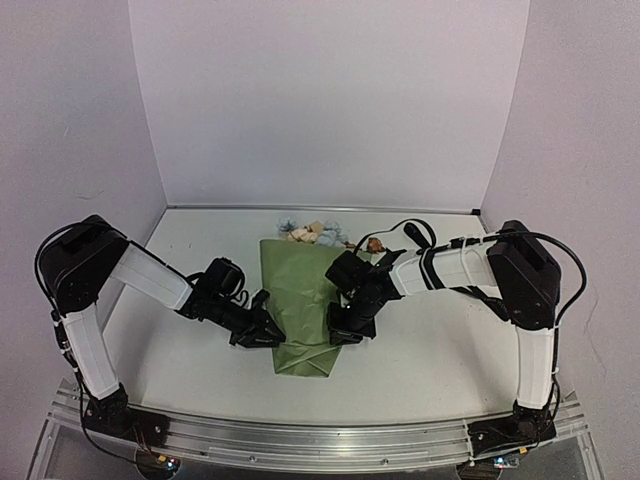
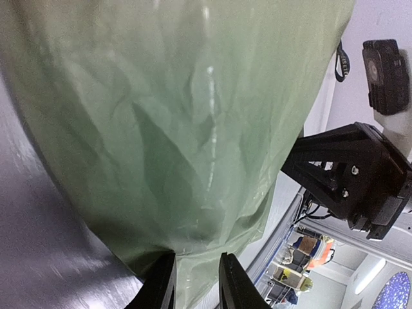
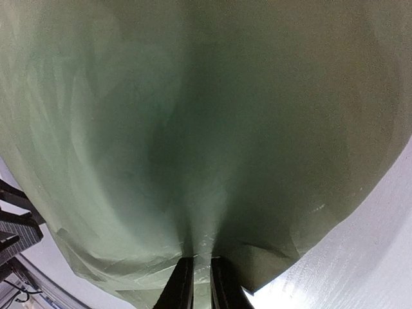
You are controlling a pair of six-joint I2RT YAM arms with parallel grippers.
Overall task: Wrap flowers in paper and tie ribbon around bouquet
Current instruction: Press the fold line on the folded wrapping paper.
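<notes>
Overhead view: the paper (image 1: 300, 290), olive green, lies folded into a long bundle down the middle of the table (image 1: 430, 340), its narrow end toward the arm bases and its wide end toward the back wall. The flowers (image 1: 312, 233) show only as pale blue and cream heads sticking out of the wide end, with one brownish-orange head lying just to the right of them. Stems are hidden under the sheet.

The left claw (image 1: 268, 333) sits low at the left edge of the bundle, near its narrow end. In the left wrist view its fingers (image 2: 161, 283) stand a little apart, with the edge of the paper (image 2: 180, 129) lying in the gap. Whether they press on it cannot be told.

The right claw (image 1: 345, 335) sits at the opposite edge, level with the left one. In the right wrist view it (image 3: 201, 261) is nearly closed, pinching the paper (image 3: 206, 129), and creases fan out from the pinch point.

The two claws are apart, with the bundle between them
</notes>
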